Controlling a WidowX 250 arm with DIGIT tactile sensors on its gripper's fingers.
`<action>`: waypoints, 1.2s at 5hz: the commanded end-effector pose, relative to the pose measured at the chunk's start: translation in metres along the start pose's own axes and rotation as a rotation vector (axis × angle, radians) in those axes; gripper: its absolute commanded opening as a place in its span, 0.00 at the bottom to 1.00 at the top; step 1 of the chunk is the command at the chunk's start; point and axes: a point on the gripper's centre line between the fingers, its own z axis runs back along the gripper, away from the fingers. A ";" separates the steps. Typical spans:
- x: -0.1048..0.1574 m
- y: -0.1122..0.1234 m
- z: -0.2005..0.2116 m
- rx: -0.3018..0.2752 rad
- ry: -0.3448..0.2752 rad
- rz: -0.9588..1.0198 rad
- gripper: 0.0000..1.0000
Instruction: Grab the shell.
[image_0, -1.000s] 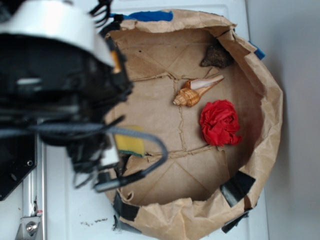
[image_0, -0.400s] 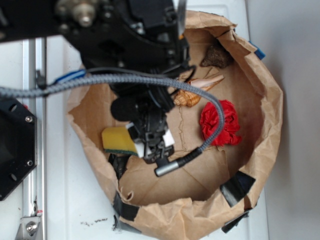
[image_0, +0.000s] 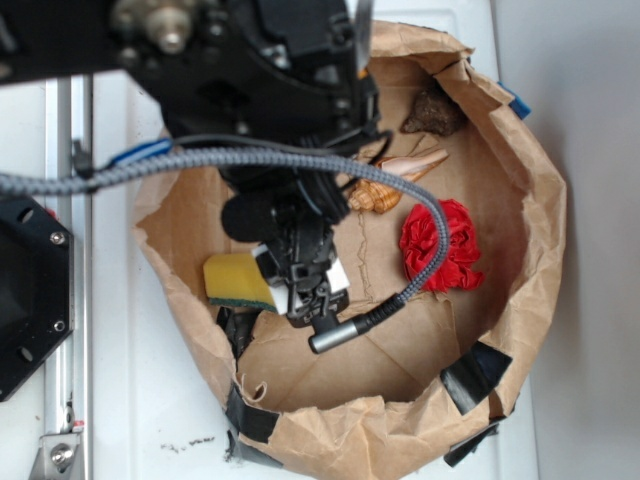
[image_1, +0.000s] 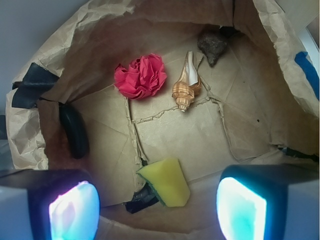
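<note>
shell (image_1: 186, 86) upper-ctr of wrist view, well ahead of gripper (image_1: 157, 205) | long axis near-vertical in frame, tail pointing away | jaws open, empty

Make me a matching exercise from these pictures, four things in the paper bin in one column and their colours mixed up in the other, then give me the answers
Things:
1. shell
2. paper ball
3. sponge
4. rock-like lump

Colours:
A. dark brown
B. yellow
C. tan-orange with a cream-white tail
D. red

Pairs: 1-C, 2-D, 3-B, 4-A
</note>
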 end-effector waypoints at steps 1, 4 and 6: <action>0.034 -0.003 -0.050 0.107 -0.050 0.050 1.00; 0.052 0.013 -0.082 0.123 -0.039 0.081 1.00; 0.054 0.022 -0.091 0.136 -0.100 0.076 1.00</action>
